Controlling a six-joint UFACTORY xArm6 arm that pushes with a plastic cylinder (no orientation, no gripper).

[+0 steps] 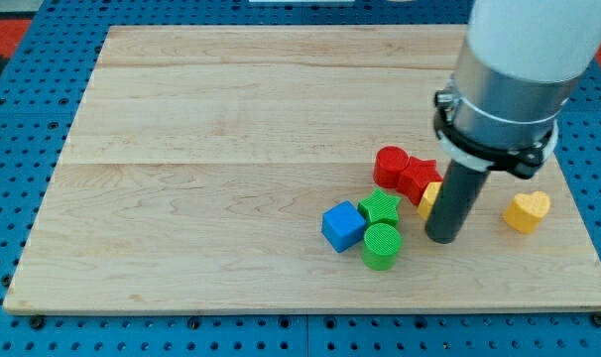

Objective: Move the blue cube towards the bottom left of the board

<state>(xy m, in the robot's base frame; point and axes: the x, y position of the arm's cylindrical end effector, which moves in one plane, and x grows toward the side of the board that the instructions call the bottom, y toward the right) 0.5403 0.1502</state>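
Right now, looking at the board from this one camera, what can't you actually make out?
- Yellow block behind my rod: mostly covered in the camera view, shape unreadable.
- My arm's upper part: cut off by the view's top edge.
- Whether my tip touches the yellow block: cannot tell.

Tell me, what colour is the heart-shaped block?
Yellow: the heart block, in the camera view, at the view's right.

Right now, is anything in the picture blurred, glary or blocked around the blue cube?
Camera view: even light, soft shadows, no glare; blue cube is sharp and unblocked; the arm's pale housing looms large, slightly soft; my tip hides part of a yellow block.
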